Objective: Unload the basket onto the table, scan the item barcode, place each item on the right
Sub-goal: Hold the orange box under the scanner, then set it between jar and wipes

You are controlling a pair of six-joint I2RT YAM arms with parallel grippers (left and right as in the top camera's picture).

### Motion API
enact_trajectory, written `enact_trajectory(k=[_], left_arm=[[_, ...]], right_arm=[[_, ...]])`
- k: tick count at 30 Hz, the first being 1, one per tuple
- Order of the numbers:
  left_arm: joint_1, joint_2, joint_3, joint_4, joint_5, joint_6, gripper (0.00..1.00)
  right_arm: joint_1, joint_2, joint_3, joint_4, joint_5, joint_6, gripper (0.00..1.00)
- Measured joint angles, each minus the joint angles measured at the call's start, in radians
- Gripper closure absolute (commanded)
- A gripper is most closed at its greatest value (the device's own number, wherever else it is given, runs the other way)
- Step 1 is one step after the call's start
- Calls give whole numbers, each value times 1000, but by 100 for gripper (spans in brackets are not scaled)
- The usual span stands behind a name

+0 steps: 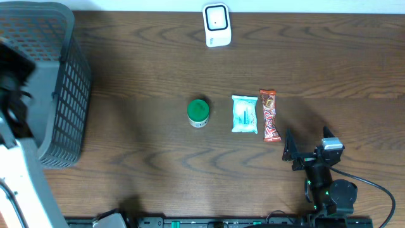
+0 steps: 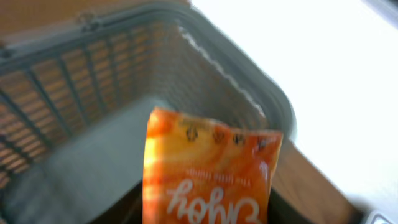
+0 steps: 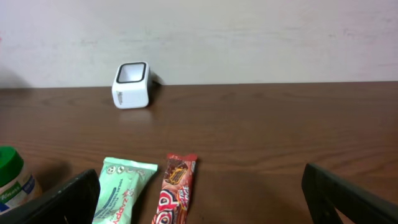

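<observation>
My left gripper (image 2: pixel 205 216) is shut on an orange snack packet (image 2: pixel 208 174) with white lettering, and holds it above the grey mesh basket (image 2: pixel 93 93). In the overhead view that arm (image 1: pixel 16 95) is over the basket (image 1: pixel 60 88) at the far left, and the packet is hidden there. The white barcode scanner (image 1: pixel 216 25) stands at the table's far edge, and shows too in the right wrist view as a white scanner (image 3: pixel 132 85). My right gripper (image 1: pixel 307 149) is open and empty near the front right, just to the right of a red bar (image 3: pixel 177 190).
In the middle of the table lie a green-lidded jar (image 1: pixel 198 113), a mint-green packet (image 1: pixel 244 114) and the red candy bar (image 1: pixel 270 115) in a row. A pale wall runs behind the scanner.
</observation>
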Motion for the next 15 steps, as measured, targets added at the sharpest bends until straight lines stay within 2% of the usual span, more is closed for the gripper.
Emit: enact_trajectory(k=[6, 15], left_arm=[[-292, -34, -3, -175, 27, -107, 56], [-728, 84, -73, -173, -40, -239, 56]], right_arm=[[0, 0, 0, 0, 0, 0, 1], [0, 0, 0, 0, 0, 0, 1]])
